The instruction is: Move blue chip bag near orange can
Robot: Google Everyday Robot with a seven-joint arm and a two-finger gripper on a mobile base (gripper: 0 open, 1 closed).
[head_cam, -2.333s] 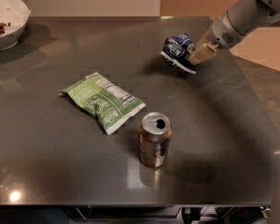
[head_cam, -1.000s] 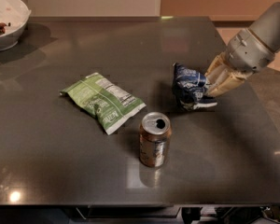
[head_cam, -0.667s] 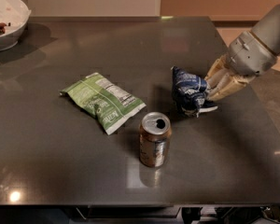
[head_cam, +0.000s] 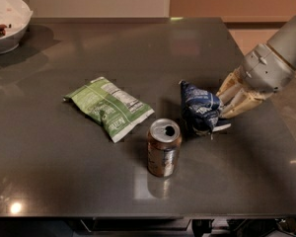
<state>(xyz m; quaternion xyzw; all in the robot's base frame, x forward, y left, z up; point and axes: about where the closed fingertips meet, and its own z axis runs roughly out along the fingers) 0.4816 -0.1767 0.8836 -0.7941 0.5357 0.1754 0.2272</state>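
The blue chip bag (head_cam: 199, 107) is crumpled and stands on the dark table (head_cam: 138, 48), just right of and slightly behind the orange can (head_cam: 164, 147), with a small gap between them. The can stands upright near the table's front edge, its silver top open. My gripper (head_cam: 221, 105) comes in from the right on a grey arm. Its beige fingers (head_cam: 238, 98) are opening at the bag's right side, low over the table.
A larger green chip bag (head_cam: 108, 106) lies flat to the left of the can. A white bowl (head_cam: 7, 28) with some food sits at the far left corner. The table's right edge runs close behind the arm.
My gripper has carried the blue chip bag from the far right of the table toward the front edge to beside the can. The can and green bag have not moved.
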